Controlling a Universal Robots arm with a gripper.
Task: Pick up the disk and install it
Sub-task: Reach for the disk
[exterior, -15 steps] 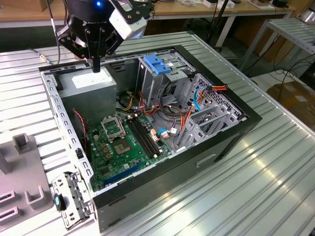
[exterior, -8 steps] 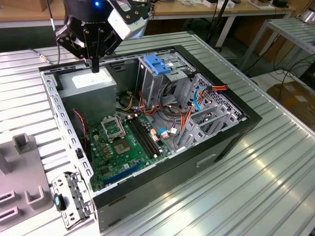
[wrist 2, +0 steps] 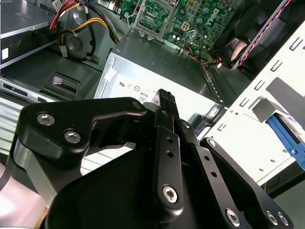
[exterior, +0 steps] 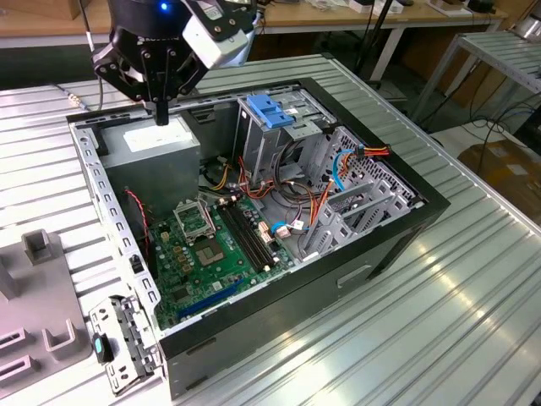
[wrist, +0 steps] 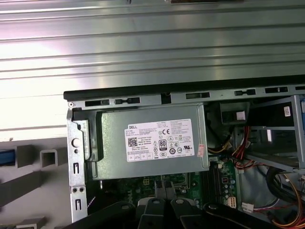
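My gripper (exterior: 161, 116) hangs shut and empty over the grey power supply box (exterior: 156, 144) in the far left corner of the open computer case (exterior: 380, 245). In both wrist views the fingertips (wrist 2: 164, 98) (wrist: 165, 187) are pressed together, over the box's white label (wrist: 161, 140) only in the second. A blue-railed piece with a pale face, seemingly the disk (wrist 2: 287, 135), lies on the table outside the case's rear wall, beside grey fixture blocks. A sliver of the same blue (wrist: 4, 156) shows at the edge of the first wrist view. It is some way from my gripper.
A bare blue plastic bracket (exterior: 269, 110) sits on top of the drive cage (exterior: 279, 144). Coloured cables (exterior: 321, 199) and the motherboard (exterior: 211, 245) fill the case floor. Grey fixture blocks (exterior: 38, 292) stand on the ribbed metal table (exterior: 473, 304) at the exterior view's left.
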